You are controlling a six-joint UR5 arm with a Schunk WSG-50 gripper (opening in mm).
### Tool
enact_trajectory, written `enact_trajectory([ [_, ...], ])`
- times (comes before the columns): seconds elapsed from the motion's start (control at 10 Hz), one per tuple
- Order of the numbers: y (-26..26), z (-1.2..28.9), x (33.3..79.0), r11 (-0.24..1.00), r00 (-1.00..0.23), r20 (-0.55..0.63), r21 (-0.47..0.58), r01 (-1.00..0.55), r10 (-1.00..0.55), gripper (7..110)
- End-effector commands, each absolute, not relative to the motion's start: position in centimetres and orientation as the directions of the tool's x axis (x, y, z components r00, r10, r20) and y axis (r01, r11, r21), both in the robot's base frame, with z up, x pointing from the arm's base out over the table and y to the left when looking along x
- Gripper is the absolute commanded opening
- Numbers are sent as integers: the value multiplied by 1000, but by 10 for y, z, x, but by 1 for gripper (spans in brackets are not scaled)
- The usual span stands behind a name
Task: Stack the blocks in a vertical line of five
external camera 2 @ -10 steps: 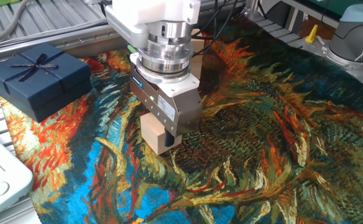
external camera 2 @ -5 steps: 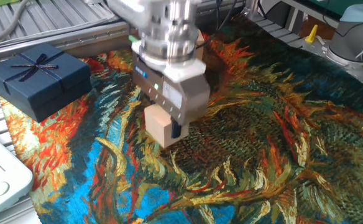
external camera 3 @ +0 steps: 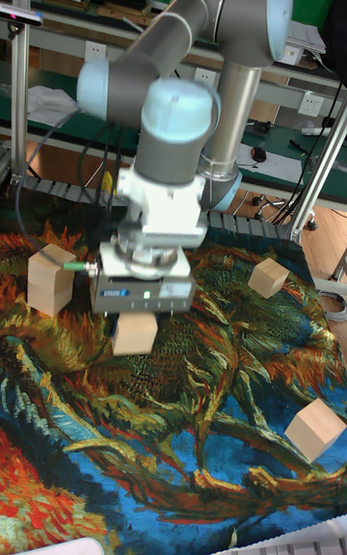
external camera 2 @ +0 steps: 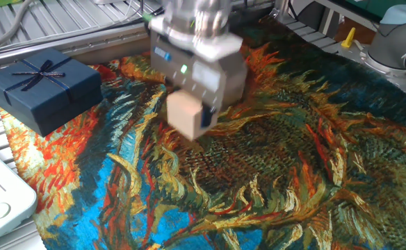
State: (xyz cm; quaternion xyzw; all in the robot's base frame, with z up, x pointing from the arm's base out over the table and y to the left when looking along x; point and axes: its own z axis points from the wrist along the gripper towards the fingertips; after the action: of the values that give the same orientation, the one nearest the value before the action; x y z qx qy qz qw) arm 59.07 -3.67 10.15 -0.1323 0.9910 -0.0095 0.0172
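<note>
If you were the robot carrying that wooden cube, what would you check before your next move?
1. Held block gripped by the gripper: ok, it sits between the fingers.
2. Block lifted off the painted cloth: ok.
3. Stack to build on: the taller left stack stands upright; ok.
4. How many blocks that stack has: two.
5. Loose blocks and out of the path: ok, both lie on the other side.
6. Blue gift box out of the way: ok.

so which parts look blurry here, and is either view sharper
Fixed view: the gripper and its held block are motion-smeared; the blue gift box and cloth stay crisp. Tall fixed view: sharper, the gripper only slightly soft.
</note>
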Motion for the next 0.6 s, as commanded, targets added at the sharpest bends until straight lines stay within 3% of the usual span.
enact_trajectory([
  [0.0, -51, 136, 550, 910, -912, 19, -55, -410, -410, 22],
  [0.5, -51, 144, 509, 654, -653, 23, 37, -756, -757, 22],
])
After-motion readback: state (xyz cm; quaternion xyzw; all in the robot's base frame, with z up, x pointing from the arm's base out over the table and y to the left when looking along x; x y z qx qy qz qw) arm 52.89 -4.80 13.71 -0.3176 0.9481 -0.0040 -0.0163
